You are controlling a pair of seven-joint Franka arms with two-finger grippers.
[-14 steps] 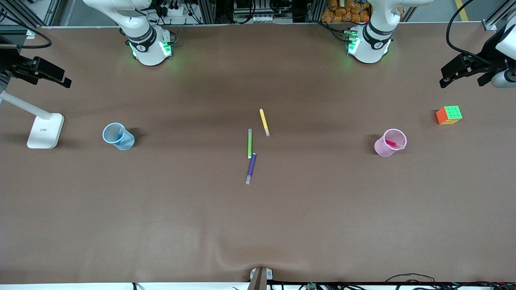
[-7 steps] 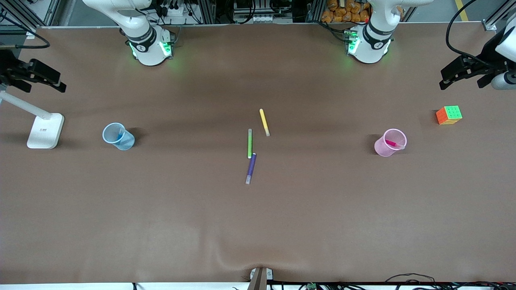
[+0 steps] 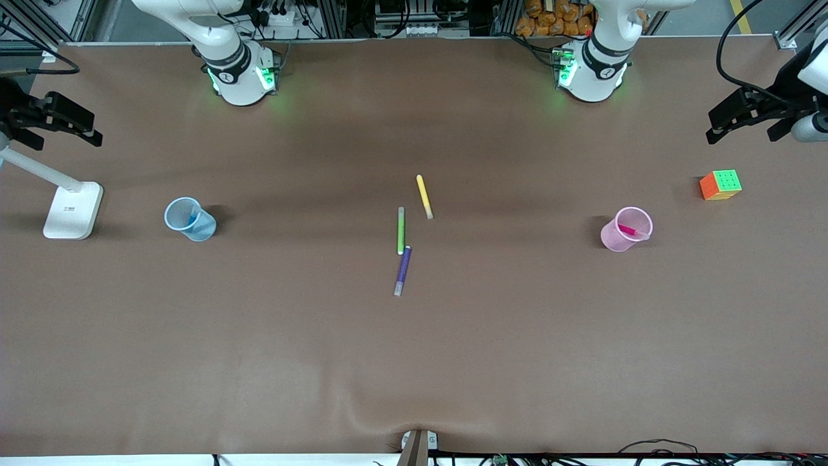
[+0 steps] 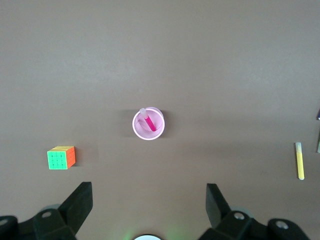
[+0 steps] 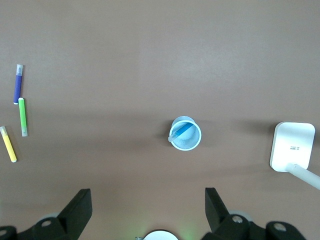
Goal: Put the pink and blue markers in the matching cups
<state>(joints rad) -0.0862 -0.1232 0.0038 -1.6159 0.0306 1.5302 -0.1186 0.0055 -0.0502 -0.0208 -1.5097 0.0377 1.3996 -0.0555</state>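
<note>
The pink marker (image 3: 627, 230) stands inside the pale pink cup (image 3: 618, 238) toward the left arm's end; both show in the left wrist view, marker (image 4: 149, 122) in cup (image 4: 137, 131). The blue marker (image 3: 192, 222) stands inside the pale blue cup (image 3: 202, 228) toward the right arm's end; the right wrist view shows marker (image 5: 182, 130) in cup (image 5: 192, 143). My left gripper (image 3: 718, 126) (image 4: 149, 197) is open and empty, high over the table edge at its end. My right gripper (image 3: 87, 133) (image 5: 148, 200) is open and empty, high above the lamp.
A yellow marker (image 3: 424, 195), green marker (image 3: 400, 231) and purple marker (image 3: 403, 270) lie at the table's middle. A colour cube (image 3: 720, 184) sits near the pink cup. A white lamp base (image 3: 73, 210) stands beside the blue cup.
My right gripper has drawn back toward the table's edge at its end. The left gripper has barely shifted. Markers and cups have not moved.
</note>
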